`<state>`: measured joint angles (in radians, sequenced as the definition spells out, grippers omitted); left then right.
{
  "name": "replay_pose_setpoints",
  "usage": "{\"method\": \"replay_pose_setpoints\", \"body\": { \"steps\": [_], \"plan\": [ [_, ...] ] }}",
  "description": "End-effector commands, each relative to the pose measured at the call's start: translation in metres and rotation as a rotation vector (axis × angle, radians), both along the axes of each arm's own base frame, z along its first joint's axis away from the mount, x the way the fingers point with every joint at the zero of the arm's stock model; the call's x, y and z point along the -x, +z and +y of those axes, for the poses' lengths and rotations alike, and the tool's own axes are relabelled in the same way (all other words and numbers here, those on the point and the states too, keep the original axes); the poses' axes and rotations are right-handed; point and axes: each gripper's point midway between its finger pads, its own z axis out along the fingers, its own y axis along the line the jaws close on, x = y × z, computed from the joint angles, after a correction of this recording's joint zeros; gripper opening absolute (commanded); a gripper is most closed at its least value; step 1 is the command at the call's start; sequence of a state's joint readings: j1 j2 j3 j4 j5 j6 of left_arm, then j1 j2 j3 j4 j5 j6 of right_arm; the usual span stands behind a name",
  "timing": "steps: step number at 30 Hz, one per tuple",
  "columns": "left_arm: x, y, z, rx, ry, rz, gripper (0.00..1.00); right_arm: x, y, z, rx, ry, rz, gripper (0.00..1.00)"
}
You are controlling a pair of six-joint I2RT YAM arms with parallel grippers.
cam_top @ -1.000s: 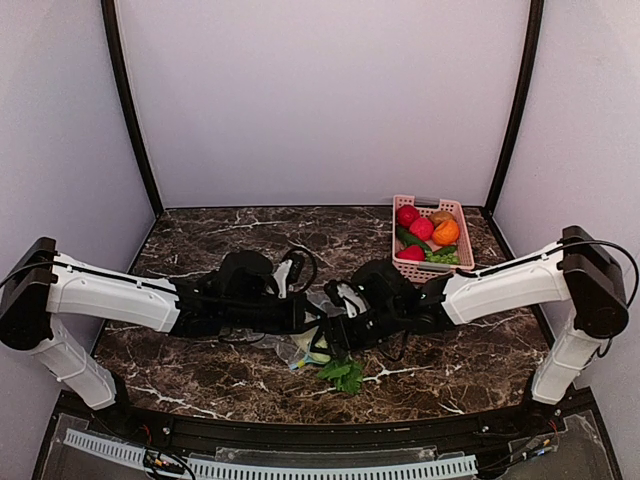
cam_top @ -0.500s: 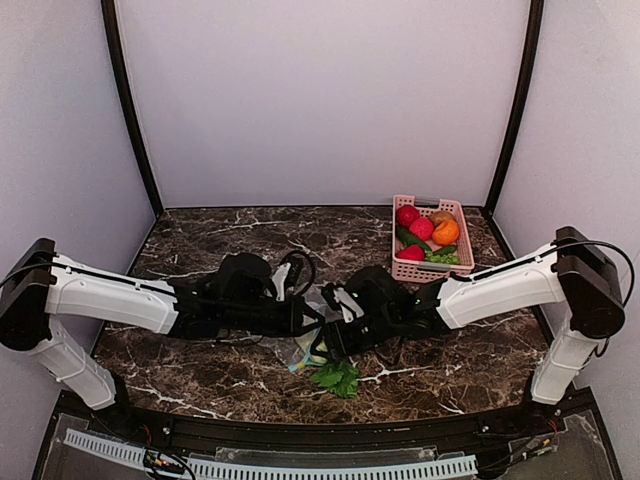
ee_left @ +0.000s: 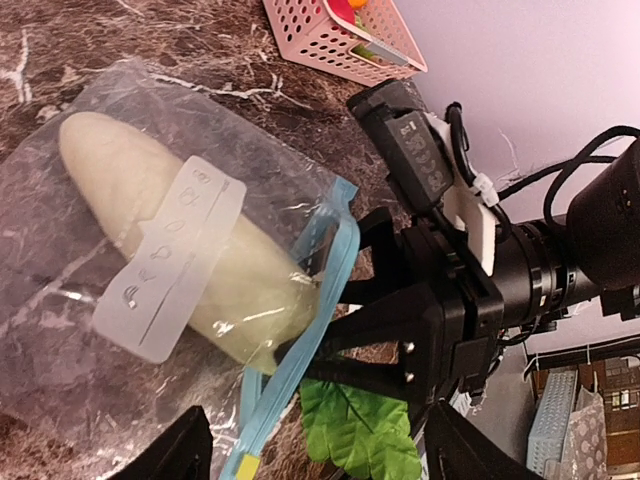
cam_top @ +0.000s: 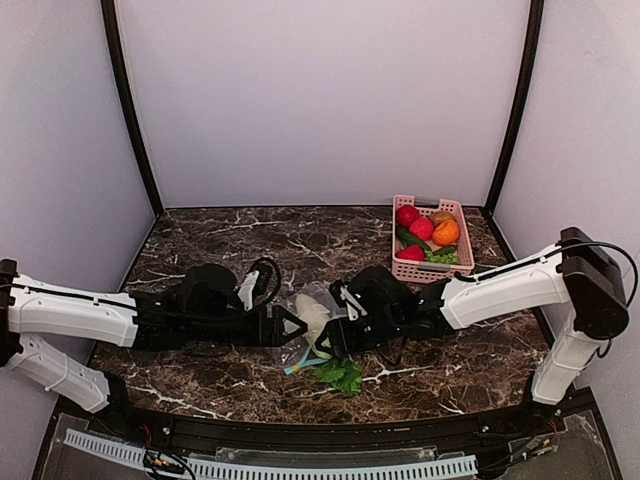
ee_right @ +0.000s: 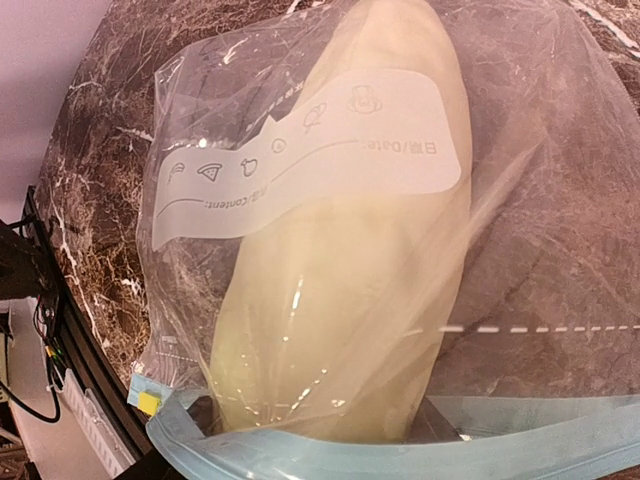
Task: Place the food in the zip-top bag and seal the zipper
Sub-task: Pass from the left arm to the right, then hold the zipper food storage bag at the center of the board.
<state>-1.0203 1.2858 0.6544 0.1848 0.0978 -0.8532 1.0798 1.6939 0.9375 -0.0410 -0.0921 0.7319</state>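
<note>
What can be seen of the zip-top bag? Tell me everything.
The zip-top bag is clear, crinkly plastic with a whitish label patch and a teal-blue zipper, seemingly unsealed, along its mouth. It lies on the marble table, the pale gourd inside, one end at the mouth. The right gripper stands at that mouth edge.

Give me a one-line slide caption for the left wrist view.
Pale gourd in the clear zip-top bag, right pincer at the teal zipper, leafy green vegetable lying beside it.
</note>
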Motion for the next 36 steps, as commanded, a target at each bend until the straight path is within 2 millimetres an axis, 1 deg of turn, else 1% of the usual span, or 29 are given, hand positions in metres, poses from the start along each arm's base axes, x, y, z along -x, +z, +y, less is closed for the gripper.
{"method": "replay_pose_setpoints", "body": {
  "steps": [1,2,3,4,5,7,11,12,15,16,17,18,19,22,23,25,30,31,32,33,36],
  "plan": [
    [0.006,-0.022,0.041,-0.077,0.105,0.026,0.77,-0.001,0.003,-0.003,-0.001,-0.028,-0.01,0.37],
    [0.008,-0.028,0.052,-0.075,0.139,0.039,0.78,-0.001,0.002,-0.003,-0.001,-0.028,-0.009,0.37],
    [0.009,-0.039,0.06,-0.074,0.154,0.055,0.78,-0.001,0.003,-0.002,-0.002,-0.028,-0.009,0.37],
    [0.01,-0.04,0.064,-0.049,0.174,0.078,0.78,-0.001,0.003,-0.002,-0.003,-0.026,-0.009,0.37],
    [0.012,-0.05,0.069,-0.037,0.18,0.103,0.76,-0.001,0.002,-0.001,-0.003,-0.024,-0.007,0.37],
    [0.014,-0.054,0.073,0.009,0.193,0.128,0.74,-0.001,0.003,0.001,-0.006,-0.022,-0.005,0.37],
    [0.009,-0.055,0.075,0.093,0.225,0.141,0.69,-0.001,0.002,0.003,-0.007,-0.022,0.002,0.37],
    [0.009,-0.058,0.076,0.1,0.233,0.153,0.65,-0.001,0.002,0.003,-0.009,-0.024,0.003,0.37],
    [0.005,-0.058,0.075,0.166,0.237,0.166,0.57,-0.001,0.002,0.002,-0.01,-0.031,0.008,0.37],
    [0.004,-0.062,0.074,0.172,0.241,0.182,0.55,-0.001,0.002,0.003,-0.011,-0.032,0.012,0.37],
    [0.003,-0.058,0.072,0.205,0.234,0.178,0.54,-0.001,0.001,0.002,-0.01,-0.033,0.014,0.37],
    [0.003,-0.063,0.071,0.203,0.235,0.192,0.51,-0.001,0.001,0.002,-0.011,-0.035,0.015,0.37],
    [0.002,-0.059,0.068,0.227,0.224,0.188,0.5,-0.001,0.002,0.002,-0.012,-0.035,0.015,0.37],
    [0.001,-0.063,0.062,0.242,0.218,0.206,0.45,-0.001,0.001,0.002,-0.012,-0.036,0.018,0.37],
    [0.001,-0.068,0.063,0.236,0.22,0.215,0.44,0.0,0.001,0.003,-0.012,-0.035,0.02,0.37],
    [0.0,-0.07,0.063,0.247,0.23,0.221,0.42,0.0,0.001,0.003,-0.013,-0.035,0.022,0.37],
    [-0.003,-0.069,0.057,0.263,0.22,0.219,0.41,0.0,0.001,0.004,-0.012,-0.03,0.023,0.37],
    [-0.004,-0.073,0.058,0.258,0.224,0.229,0.39,-0.001,0.001,0.004,-0.011,-0.031,0.024,0.37],
    [-0.005,-0.07,0.057,0.273,0.222,0.225,0.38,0.0,0.002,0.005,-0.013,-0.029,0.023,0.37],
    [-0.006,-0.074,0.057,0.27,0.227,0.235,0.36,0.0,0.002,0.005,-0.012,-0.028,0.023,0.37],
    [-0.01,-0.075,0.056,0.282,0.233,0.242,0.34,-0.001,0.002,0.005,-0.012,-0.029,0.022,0.37]
  ]
}}
